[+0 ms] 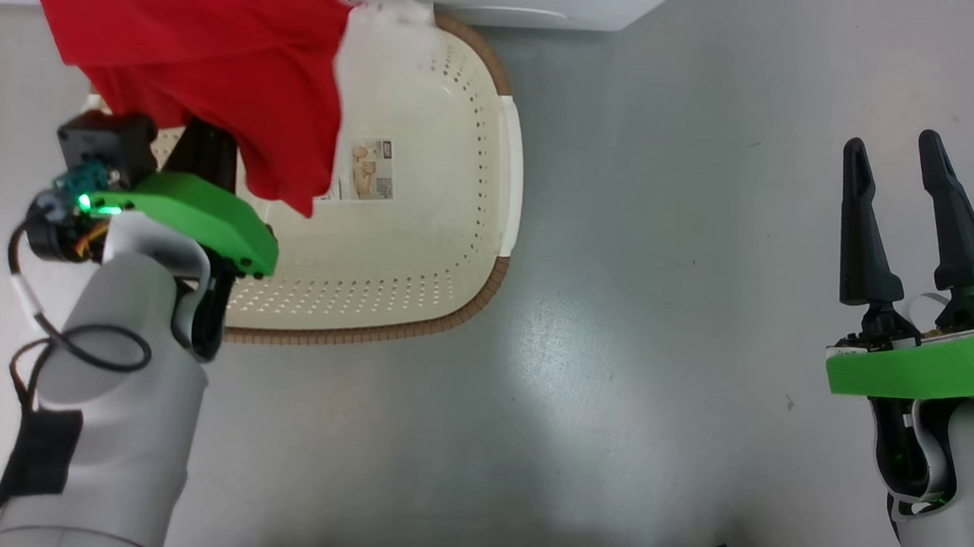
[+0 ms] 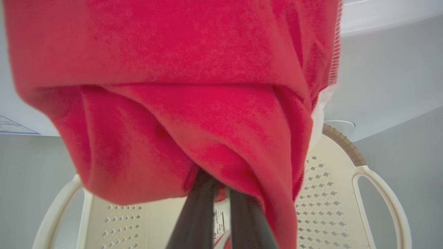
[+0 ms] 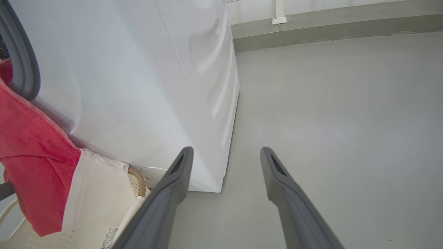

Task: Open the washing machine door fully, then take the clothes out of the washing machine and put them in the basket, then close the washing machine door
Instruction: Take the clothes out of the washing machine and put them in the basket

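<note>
— So, where's the red jersey (image 1: 205,45)?
— Hanging over the cream basket (image 1: 510,165), pinched in the left gripper (image 2: 218,193). A label (image 1: 372,169) lies on the basket's floor, and the right gripper (image 1: 892,150) stands spread.

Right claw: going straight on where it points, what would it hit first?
Probably the washing machine's white side near its bottom corner, though the right claw could just pass onto bare floor; depth unclear.
</note>
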